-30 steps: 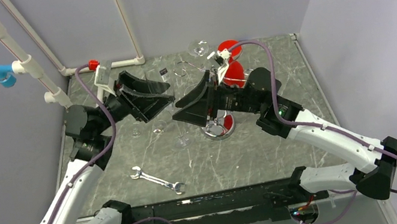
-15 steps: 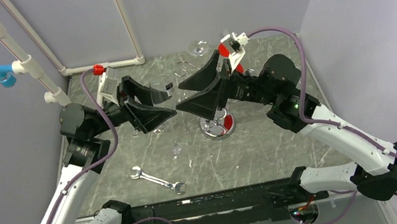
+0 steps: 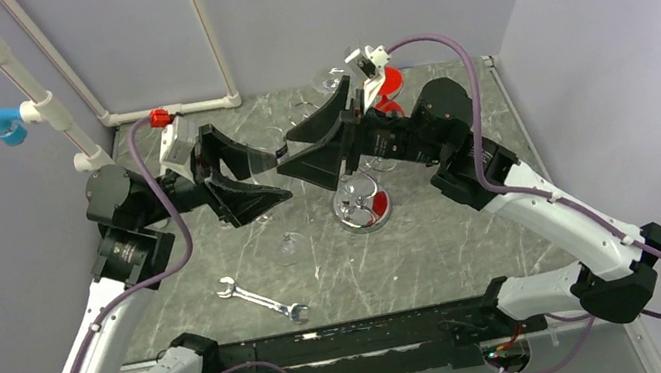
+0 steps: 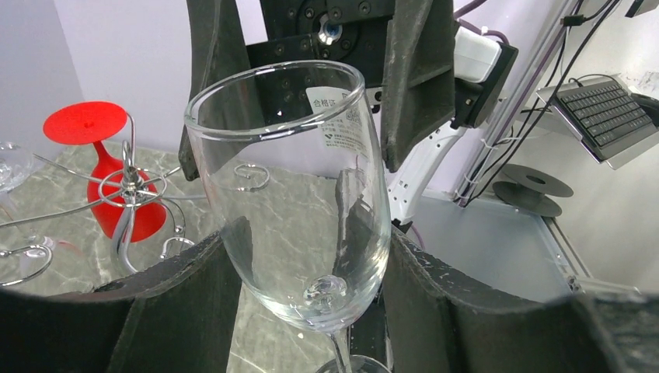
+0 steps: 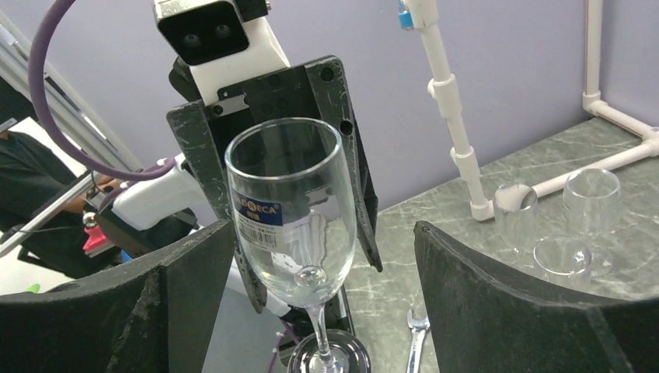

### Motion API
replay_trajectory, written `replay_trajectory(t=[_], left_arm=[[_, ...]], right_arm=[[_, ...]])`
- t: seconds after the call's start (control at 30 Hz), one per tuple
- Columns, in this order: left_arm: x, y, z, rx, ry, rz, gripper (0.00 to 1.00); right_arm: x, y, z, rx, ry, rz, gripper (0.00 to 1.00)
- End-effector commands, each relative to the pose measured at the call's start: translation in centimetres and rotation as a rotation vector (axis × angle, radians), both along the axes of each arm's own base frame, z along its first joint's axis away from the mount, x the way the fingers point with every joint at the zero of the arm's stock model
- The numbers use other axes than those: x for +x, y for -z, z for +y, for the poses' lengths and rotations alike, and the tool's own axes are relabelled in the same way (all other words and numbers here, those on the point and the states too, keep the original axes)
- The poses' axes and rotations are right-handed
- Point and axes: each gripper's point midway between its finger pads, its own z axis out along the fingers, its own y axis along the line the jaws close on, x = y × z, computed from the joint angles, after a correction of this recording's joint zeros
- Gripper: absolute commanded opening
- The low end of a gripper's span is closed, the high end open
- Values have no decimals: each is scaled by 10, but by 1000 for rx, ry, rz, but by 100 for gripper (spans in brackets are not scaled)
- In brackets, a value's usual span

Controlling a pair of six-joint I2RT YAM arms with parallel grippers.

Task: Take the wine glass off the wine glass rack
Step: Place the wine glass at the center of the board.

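Note:
A clear wine glass (image 4: pixel 295 210) with a label sits bowl-up between the fingers of my left gripper (image 4: pixel 307 264), which is shut on its bowl; from above the wine glass (image 3: pixel 264 165) hangs over the table, left of the rack. My right gripper (image 3: pixel 287 153) faces it tip to tip, jaws open. In the right wrist view the wine glass (image 5: pixel 291 210) stands close to one finger of my right gripper (image 5: pixel 322 249), with a wide gap to the other. The chrome wine glass rack (image 3: pixel 362 206) stands under the right arm, and a red glass (image 3: pixel 383 86) hangs on it.
A silver wrench (image 3: pixel 262 299) lies near the front. Clear glasses (image 5: pixel 591 202) stand on the table by the white pipe frame (image 3: pixel 56 116). A clear glass (image 3: pixel 329 78) hangs at the rack's back.
My right gripper's jaws have widened, and it has risen a little toward the back. My left gripper has moved slightly toward the front with the wine glass in it.

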Motion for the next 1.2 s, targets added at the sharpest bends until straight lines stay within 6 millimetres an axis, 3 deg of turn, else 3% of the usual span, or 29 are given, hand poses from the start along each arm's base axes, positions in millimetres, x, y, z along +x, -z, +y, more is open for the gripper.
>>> replay_trajectory(t=[0.0, 0.63, 1.17], left_arm=[[-5, -18, 3, -18, -10, -84, 0], [2, -10, -2, 25, -1, -83, 0], [2, -2, -4, 49, 4, -84, 0]], right_arm=[[-3, -24, -5, 30, 22, -68, 87], [-11, -16, 21, 27, -58, -69, 85], [-18, -12, 33, 38, -110, -54, 52]])
